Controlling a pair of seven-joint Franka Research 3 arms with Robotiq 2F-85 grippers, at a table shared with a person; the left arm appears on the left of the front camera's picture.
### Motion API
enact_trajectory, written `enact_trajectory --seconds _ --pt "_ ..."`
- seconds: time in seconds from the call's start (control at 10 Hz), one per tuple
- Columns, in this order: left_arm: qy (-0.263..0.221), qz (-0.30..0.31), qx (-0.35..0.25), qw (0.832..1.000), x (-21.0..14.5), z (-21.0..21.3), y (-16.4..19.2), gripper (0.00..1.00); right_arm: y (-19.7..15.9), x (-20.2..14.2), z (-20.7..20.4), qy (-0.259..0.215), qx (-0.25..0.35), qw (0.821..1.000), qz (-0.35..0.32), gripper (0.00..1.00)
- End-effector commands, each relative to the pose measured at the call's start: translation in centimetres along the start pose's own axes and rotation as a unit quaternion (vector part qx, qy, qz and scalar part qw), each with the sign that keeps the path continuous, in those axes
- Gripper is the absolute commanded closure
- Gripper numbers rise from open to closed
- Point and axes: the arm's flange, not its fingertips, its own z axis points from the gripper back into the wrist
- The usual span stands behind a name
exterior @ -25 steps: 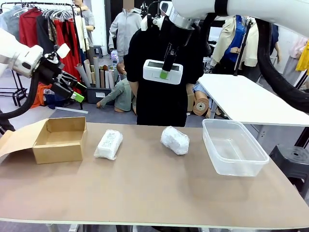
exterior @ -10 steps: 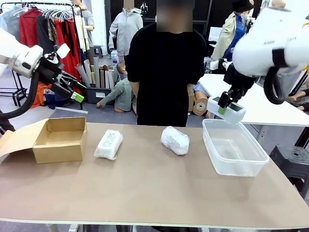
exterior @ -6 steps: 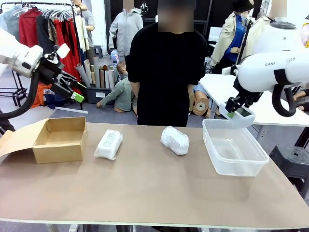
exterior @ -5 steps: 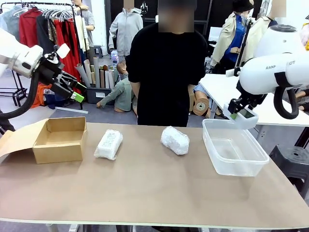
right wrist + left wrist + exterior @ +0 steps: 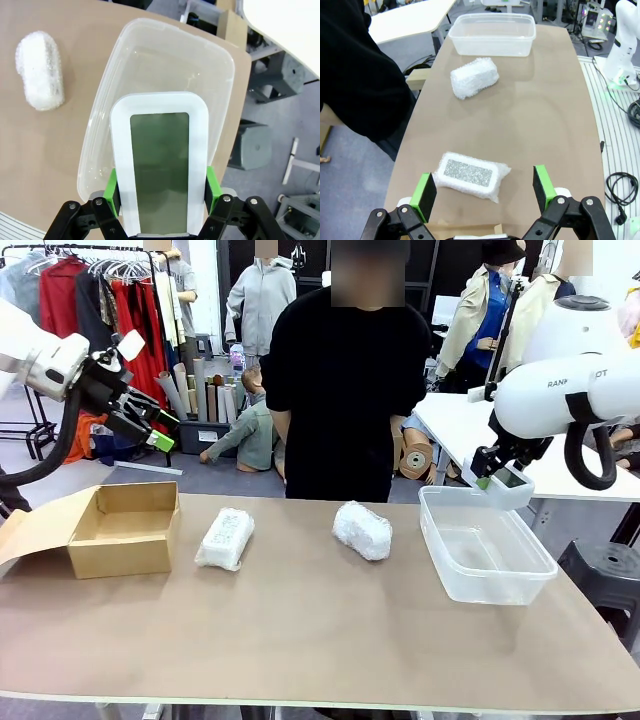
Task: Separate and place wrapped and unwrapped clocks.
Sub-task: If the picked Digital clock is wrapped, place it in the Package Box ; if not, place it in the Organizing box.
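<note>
My right gripper [image 5: 487,480] [image 5: 161,194] is shut on the unwrapped white clock [image 5: 500,487] [image 5: 159,159] with its grey-green screen, held in the air just above the far rim of the clear plastic tub [image 5: 484,543] [image 5: 165,85]. Two wrapped bubble-wrap bundles lie on the table: a flat rectangular one [image 5: 225,538] [image 5: 470,174] and a rounder one [image 5: 362,530] [image 5: 474,77] [image 5: 40,77]. My left gripper [image 5: 150,430] [image 5: 483,188] stands open, high above the table's left side, with the flat bundle below it in its wrist view.
An open cardboard box [image 5: 118,529] sits at the table's left end. A person in black [image 5: 345,390] stands at the far edge behind the bundles. A white table [image 5: 510,445] lies beyond the tub.
My right arm has carried the clock from over the table's middle to the right and down toward the tub. In the last half second it barely moved. The left arm has stayed still.
</note>
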Motion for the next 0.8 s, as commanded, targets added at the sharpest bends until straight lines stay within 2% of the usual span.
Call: enact_trajectory --seconds 0.0,0.2,0.3,0.5,0.7 --pt "-0.001 -0.001 0.001 1.0 0.1 0.2 0.0 0.0 -0.3 0.0 0.4 -0.005 -0.001 1.0 0.01 1.0" --pt "-0.001 -0.001 0.001 1.0 0.1 0.2 0.0 0.0 0.0 0.0 0.0 0.0 0.0 1.0 0.0 1.0" --pt "-0.001 -0.001 0.001 1.0 0.1 0.2 0.0 0.0 0.1 0.8 -2.6 0.019 0.013 1.0 -0.009 1.0" --pt "-0.001 -0.001 0.001 1.0 0.1 0.2 0.0 0.0 0.0 1.0 -6.5 0.017 0.029 0.999 -0.008 1.0" --pt "-0.001 -0.001 0.001 1.0 0.1 0.2 0.0 0.0 0.0 1.1 -9.1 0.024 0.015 0.999 -0.04 1.0"
